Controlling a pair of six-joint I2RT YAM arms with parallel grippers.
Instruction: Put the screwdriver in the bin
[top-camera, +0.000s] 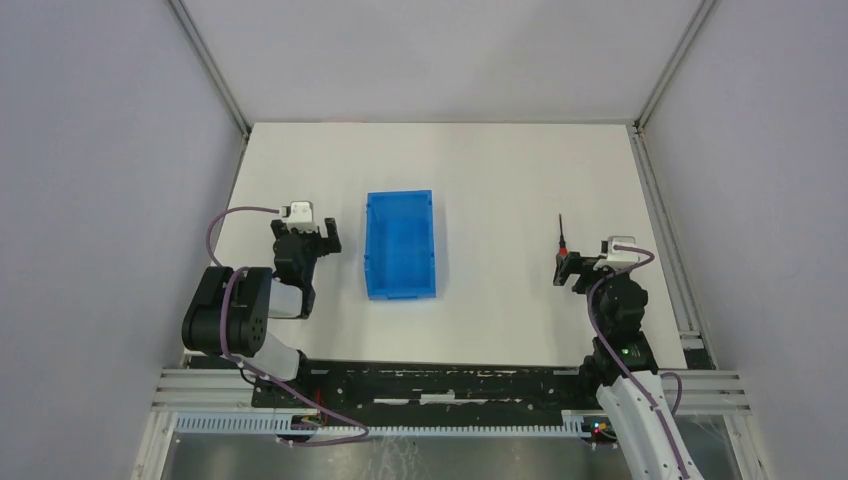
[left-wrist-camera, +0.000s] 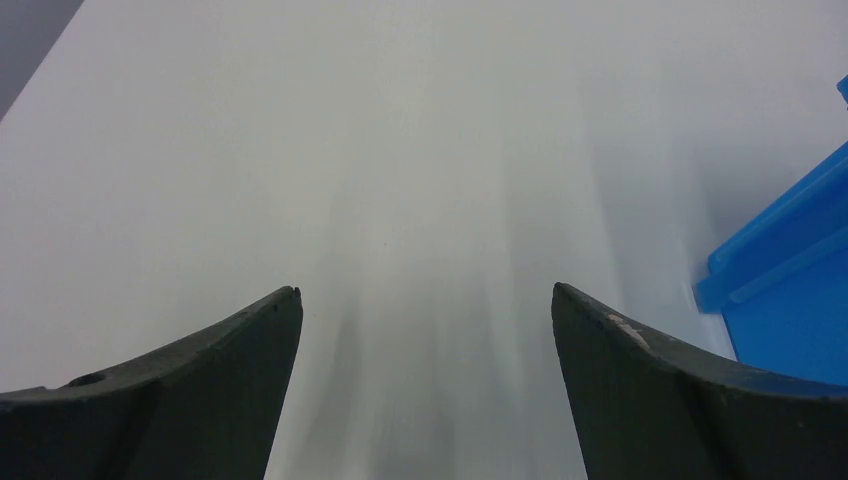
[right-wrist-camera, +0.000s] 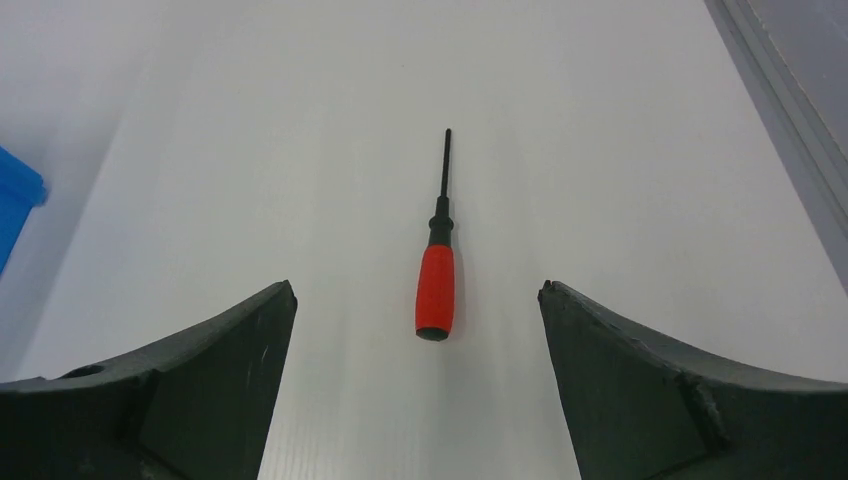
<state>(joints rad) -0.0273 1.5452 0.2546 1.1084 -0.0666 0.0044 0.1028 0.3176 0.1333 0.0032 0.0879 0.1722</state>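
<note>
Blue bin (top-camera: 401, 290) sits mid-table. Left gripper (left-wrist-camera: 426, 288) idles beside it, jaws spread, empty. Right gripper (top-camera: 566, 270) is nearer, also wide open. The screwdriver (right-wrist-camera: 437, 270) lies flat on the table just ahead, centred between its jaws, handle nearest, shaft pointing away. Only the right wrist view shows that line-up clearly.

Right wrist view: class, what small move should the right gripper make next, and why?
Probably ease the right gripper forward and down over the screwdriver: its jaws stand open, and the red handle lies flat between them, just ahead, not yet gripped.
</note>
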